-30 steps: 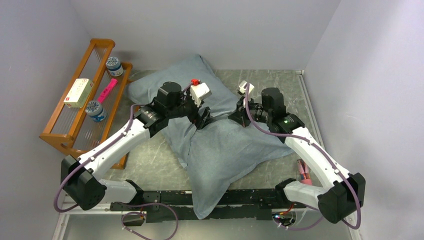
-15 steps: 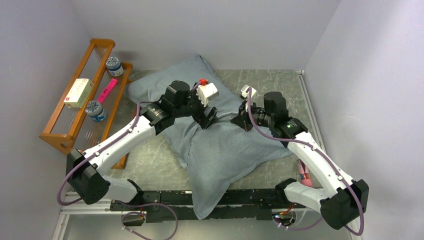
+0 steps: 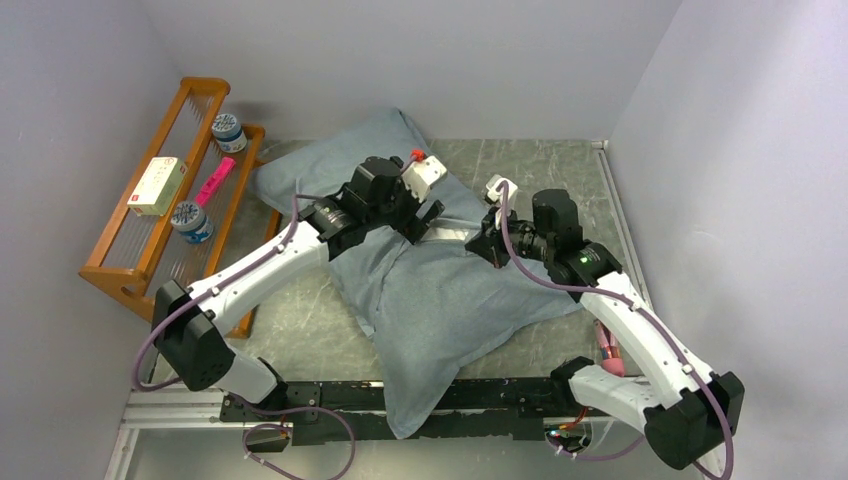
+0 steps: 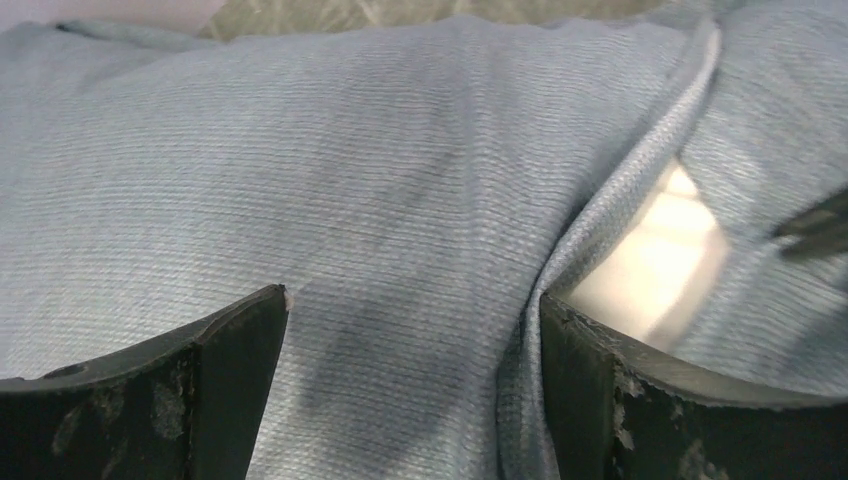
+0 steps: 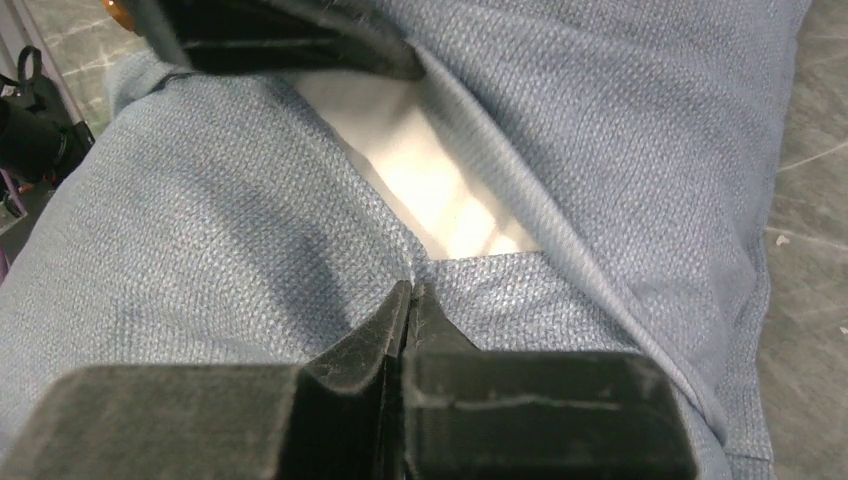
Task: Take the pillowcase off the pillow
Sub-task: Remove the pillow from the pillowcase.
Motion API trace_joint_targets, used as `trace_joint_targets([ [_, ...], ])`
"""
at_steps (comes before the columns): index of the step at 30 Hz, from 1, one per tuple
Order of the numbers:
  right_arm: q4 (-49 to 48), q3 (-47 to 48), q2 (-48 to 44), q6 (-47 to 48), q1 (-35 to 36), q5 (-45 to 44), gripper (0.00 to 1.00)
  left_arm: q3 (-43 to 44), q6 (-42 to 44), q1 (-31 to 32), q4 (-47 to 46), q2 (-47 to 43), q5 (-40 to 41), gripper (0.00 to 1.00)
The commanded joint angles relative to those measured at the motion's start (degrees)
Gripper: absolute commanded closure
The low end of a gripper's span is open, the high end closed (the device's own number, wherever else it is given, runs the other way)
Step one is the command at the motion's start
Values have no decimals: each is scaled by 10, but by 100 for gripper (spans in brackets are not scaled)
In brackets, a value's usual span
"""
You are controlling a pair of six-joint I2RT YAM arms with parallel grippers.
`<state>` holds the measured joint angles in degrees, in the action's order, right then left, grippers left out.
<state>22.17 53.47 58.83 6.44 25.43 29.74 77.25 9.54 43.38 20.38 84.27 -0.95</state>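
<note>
The grey-blue pillowcase (image 3: 440,310) lies plump across the table with the pillow inside it. A narrow white strip of the pillow (image 3: 458,234) shows through a slit between the two grippers. My left gripper (image 3: 428,222) hangs open over the cloth just left of the slit. In the left wrist view its gripper (image 4: 415,305) spans plain pillowcase (image 4: 330,170), its right finger against the hem, the white pillow (image 4: 660,260) beyond. My right gripper (image 3: 484,238) sits at the slit's right end. In the right wrist view its gripper (image 5: 412,290) is shut on the puckered pillowcase (image 5: 230,230) hem below the exposed pillow (image 5: 420,170).
A wooden rack (image 3: 130,275) stands along the left wall holding two jars (image 3: 190,222), a box (image 3: 157,185) and a pink item (image 3: 214,182). Grey walls close in the back and right. A pink object (image 3: 610,352) lies by the right arm's base.
The left gripper has moved right and farther back over the pillowcase. The right gripper has shifted slightly right, and the slit between them has opened to show white pillow.
</note>
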Motion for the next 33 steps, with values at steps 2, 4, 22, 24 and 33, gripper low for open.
trace_joint_targets([
  [2,32,-7,-29,5,3,0,100,31,-15,1,5,11,108,9],
  [4,41,-7,-32,5,3,2,100,28,-14,1,5,13,130,9],
  [22,82,120,26,-20,3,-2,57,-112,-85,4,-85,-38,-10,24],
  [24,96,139,37,-27,4,-16,49,-126,-92,5,-95,-46,-14,24],
  [33,128,197,86,-71,51,-143,33,-166,-125,19,-125,-64,-25,24],
])
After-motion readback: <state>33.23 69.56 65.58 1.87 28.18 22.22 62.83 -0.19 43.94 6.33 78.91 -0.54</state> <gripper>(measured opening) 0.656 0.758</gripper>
